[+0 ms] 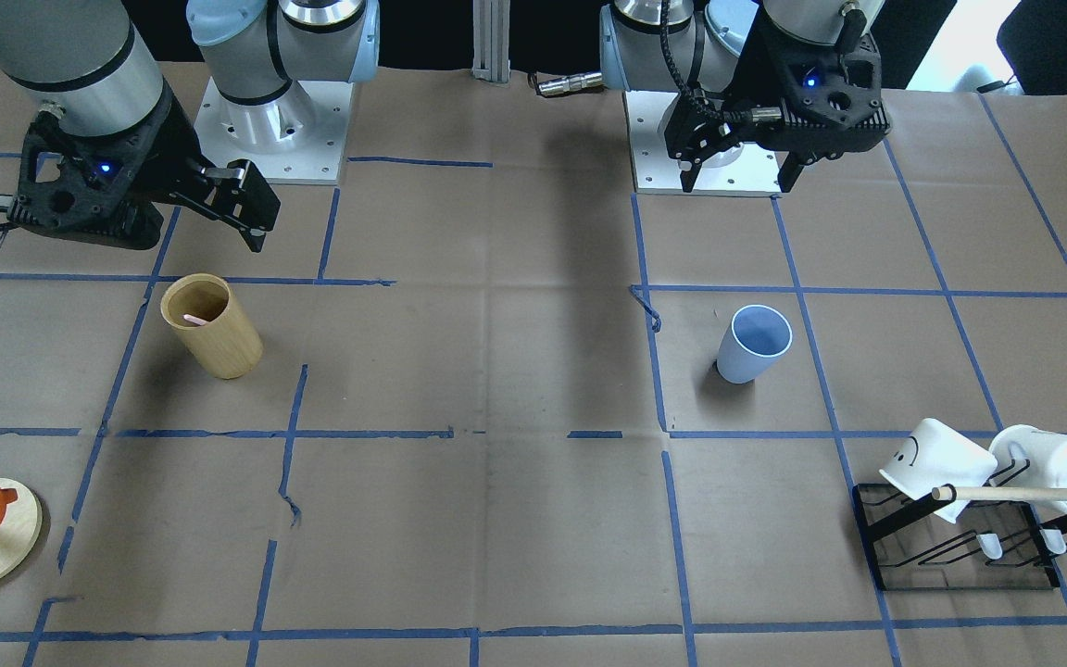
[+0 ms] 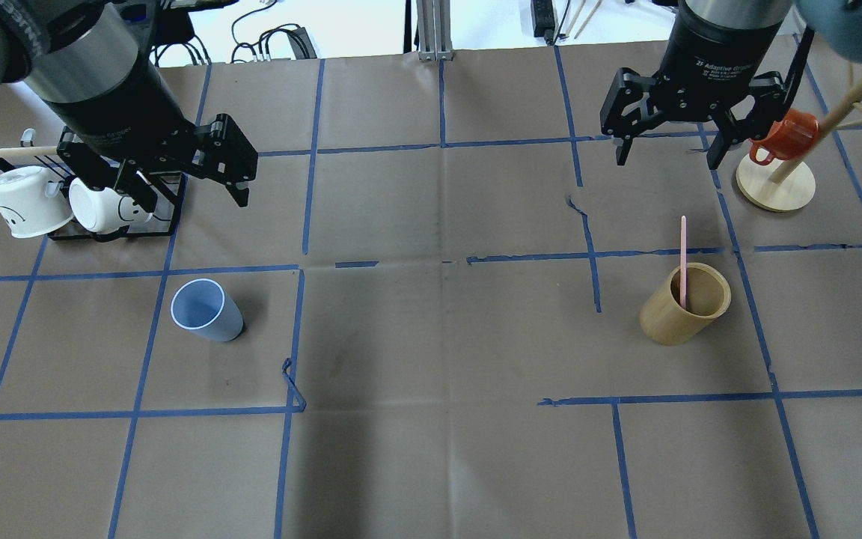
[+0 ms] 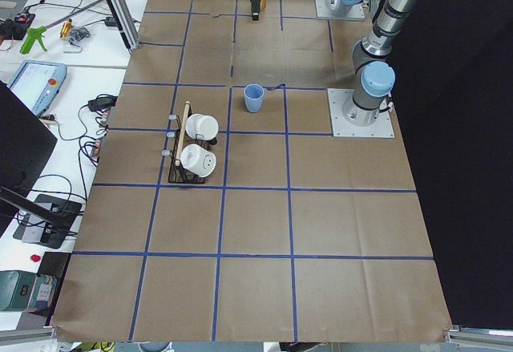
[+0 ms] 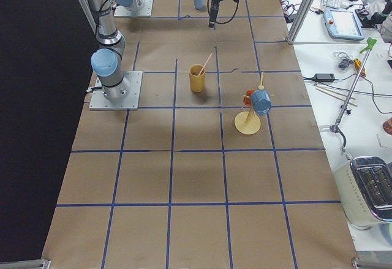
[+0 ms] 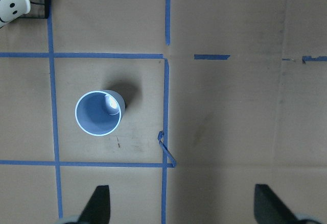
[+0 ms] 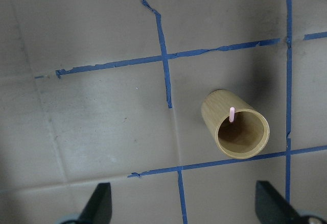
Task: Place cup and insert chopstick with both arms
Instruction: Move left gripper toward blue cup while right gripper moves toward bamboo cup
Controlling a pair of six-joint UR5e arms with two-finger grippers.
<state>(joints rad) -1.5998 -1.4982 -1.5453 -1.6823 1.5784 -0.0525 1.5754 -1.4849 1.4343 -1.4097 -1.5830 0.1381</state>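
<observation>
The light blue cup (image 2: pixel 205 311) stands upright and empty on the brown table, also seen from the front (image 1: pixel 753 345) and in the left wrist view (image 5: pixel 99 113). My left gripper (image 2: pixel 191 198) is open and empty, high above and beyond the cup; its fingertips (image 5: pixel 99 203) frame bare table. One pink chopstick (image 2: pixel 683 258) leans inside the tan wooden cylinder (image 2: pixel 689 318); its tip shows in the right wrist view (image 6: pixel 231 114). My right gripper (image 2: pixel 667 159) is open and empty, above and beyond the cylinder (image 1: pixel 219 343).
A black rack (image 2: pixel 113 232) with two white mugs (image 2: pixel 27 202) and a wooden dowel (image 1: pixel 1024 494) sits beyond and to the left of my left gripper. A wooden mug tree (image 2: pixel 775 187) with an orange mug (image 2: pixel 783 135) stands near my right gripper. Blue tape lines cross the table.
</observation>
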